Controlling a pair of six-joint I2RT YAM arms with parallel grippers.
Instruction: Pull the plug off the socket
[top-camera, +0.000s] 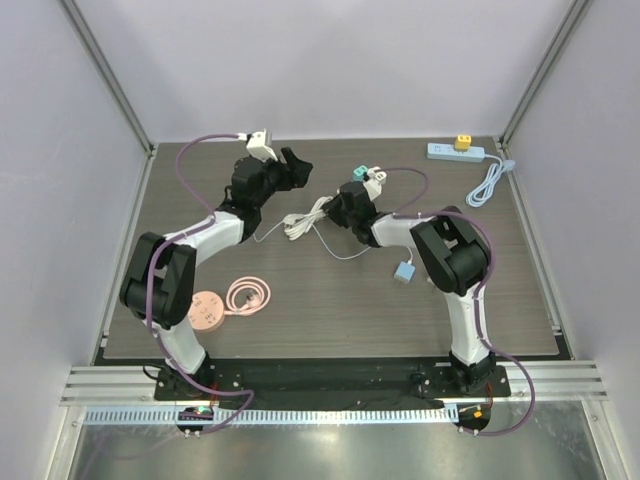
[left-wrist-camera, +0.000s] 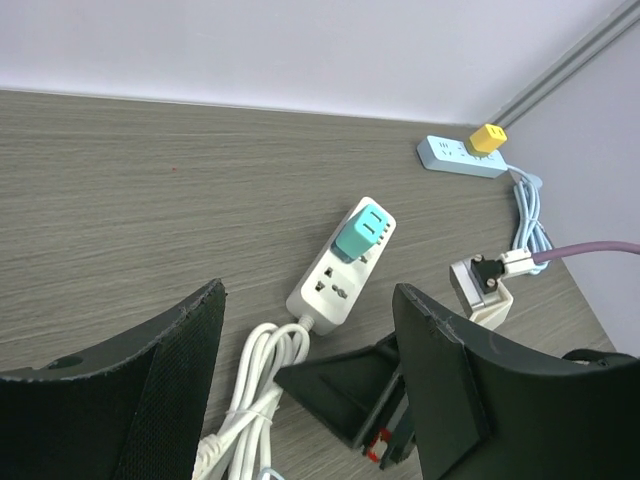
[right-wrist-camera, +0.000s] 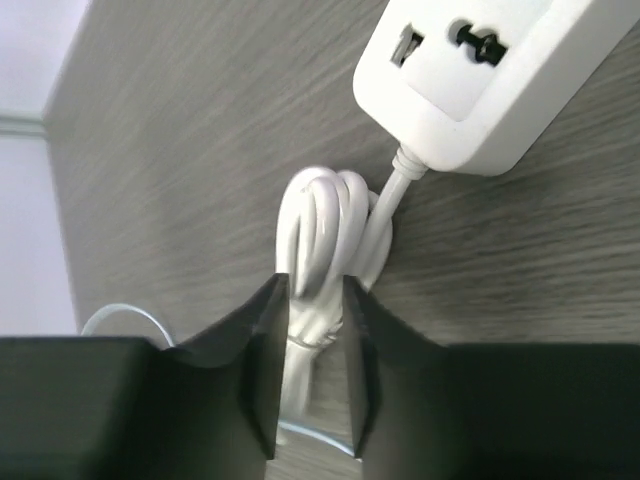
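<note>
Pink shows nearest the arm bases: a flat round disc (top-camera: 207, 310) on the wood-grain table (top-camera: 330, 315), with a small coil of pink cable (top-camera: 248, 295) just beside it on its right. Over on the right side, a small light-blue adapter (top-camera: 403, 272) lies close to the right arm's elbow, on the end of a thin pale wire. Farther in, near the middle of the table, the right gripper (right-wrist-camera: 312, 288) is opening just over the white cord bundle (right-wrist-camera: 325, 215), the looped cord not pinched in the narrow gap between its black fingers (right-wrist-camera: 262, 370). That cord runs straight into the white power strip (left-wrist-camera: 335, 270), which lies flat on the table just beyond the gripper. The teal plug (left-wrist-camera: 360, 235) sits upright in the strip's far end, not yet pulled out. The left gripper (top-camera: 298, 163) hovers to the left of the strip, tilted toward it with its fingers spread wide and nothing between them. At the far right corner, well away from both arms, a blue power strip (left-wrist-camera: 450, 155) carries a yellow plug (left-wrist-camera: 487, 138), its pale blue cable (left-wrist-camera: 527, 215) looped beside it.
</note>
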